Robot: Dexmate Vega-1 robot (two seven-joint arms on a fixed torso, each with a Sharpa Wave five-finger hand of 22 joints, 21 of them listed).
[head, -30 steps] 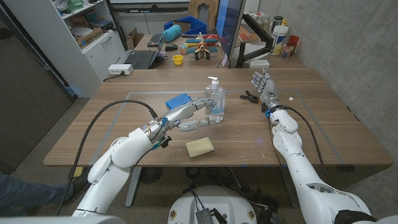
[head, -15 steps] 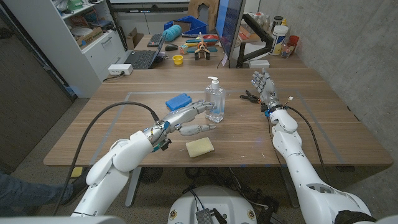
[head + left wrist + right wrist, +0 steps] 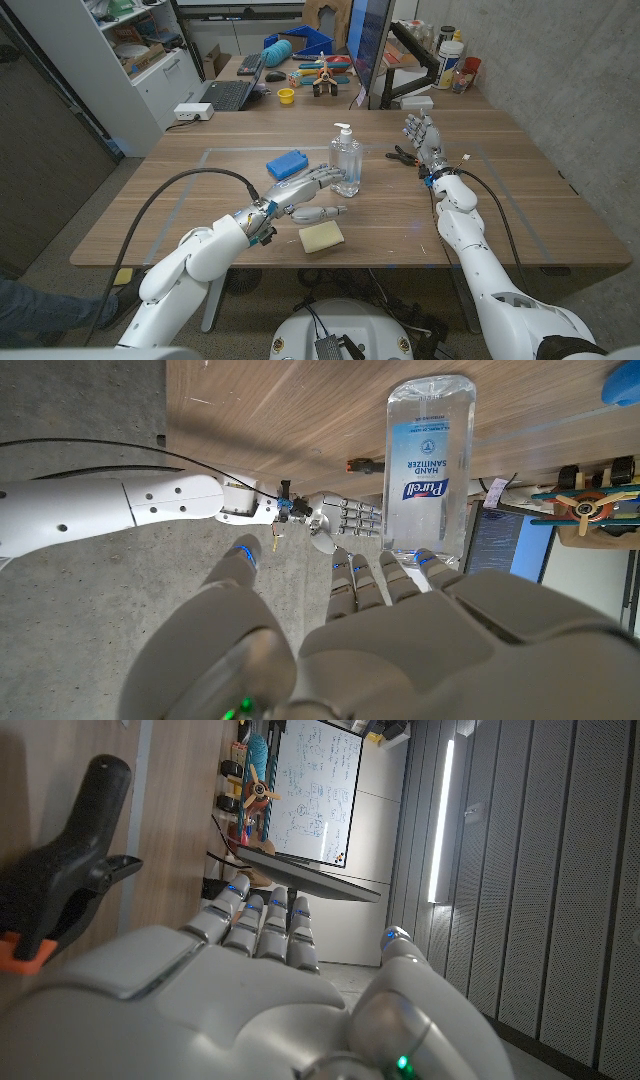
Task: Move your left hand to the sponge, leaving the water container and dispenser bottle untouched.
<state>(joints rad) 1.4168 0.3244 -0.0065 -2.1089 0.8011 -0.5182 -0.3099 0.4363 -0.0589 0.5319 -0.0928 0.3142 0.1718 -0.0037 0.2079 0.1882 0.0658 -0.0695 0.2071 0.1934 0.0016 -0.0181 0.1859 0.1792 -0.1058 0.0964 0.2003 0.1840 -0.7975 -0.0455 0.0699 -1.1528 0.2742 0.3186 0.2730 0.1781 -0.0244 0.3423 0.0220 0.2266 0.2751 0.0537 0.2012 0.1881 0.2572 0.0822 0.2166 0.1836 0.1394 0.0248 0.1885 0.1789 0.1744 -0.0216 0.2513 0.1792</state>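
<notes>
The sponge (image 3: 321, 237) lies flat on the desk (image 3: 520, 215) near its front edge, a pale yellow block with its long axis running roughly side to side, the right end angled a little away from me. My left hand (image 3: 305, 194) hangs just behind it, fingers spread and reaching toward the dispenser bottle (image 3: 346, 163), holding nothing; the thumb sits lowest, just beyond the sponge's far edge, and I cannot tell whether it touches.

The bottle stands upright near the middle of the desk, clear plastic with a white pump on top and clear liquid inside (the left wrist view shows a hand-sanitizer label on it (image 3: 428, 470)). My fingertips are close beside its left flank. A blue block (image 3: 287, 163) lies on the desk to the bottle's left, behind my hand.

My right hand (image 3: 422, 135) stands on its edge, palm upright, at the far right of the desk, fingers apart and empty, with a black clamp (image 3: 402, 155) just beside it.

The desk is brown wood grain. Behind it sit a laptop (image 3: 228, 93), a dark monitor (image 3: 368, 45), blue bins (image 3: 300, 42) and white shelving (image 3: 150, 50); the wall on the right is grey concrete.
</notes>
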